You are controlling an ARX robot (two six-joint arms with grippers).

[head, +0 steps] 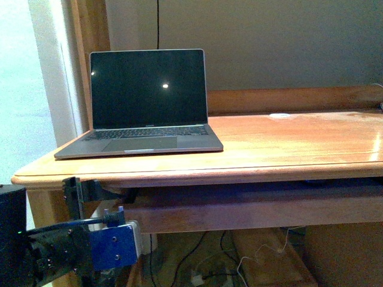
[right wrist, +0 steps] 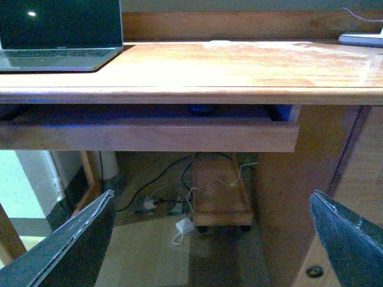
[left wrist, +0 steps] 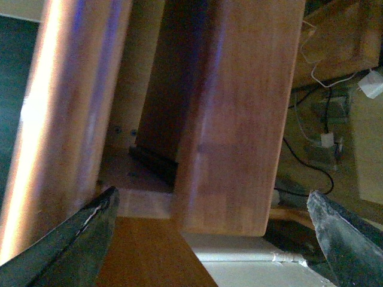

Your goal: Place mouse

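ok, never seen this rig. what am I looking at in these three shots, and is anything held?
It is a robot with two arms. The front picture comes from a camera on its body. It shows a desk with an open laptop and a small white disc at the back. The left arm shows low on the left. The other two pictures come from cameras on the wrists. The left fingers are spread wide, close to the desk's wooden underside. The right fingers are spread too, facing the tray under the top. A dark rounded shape in it is probably the mouse. Nothing is held.
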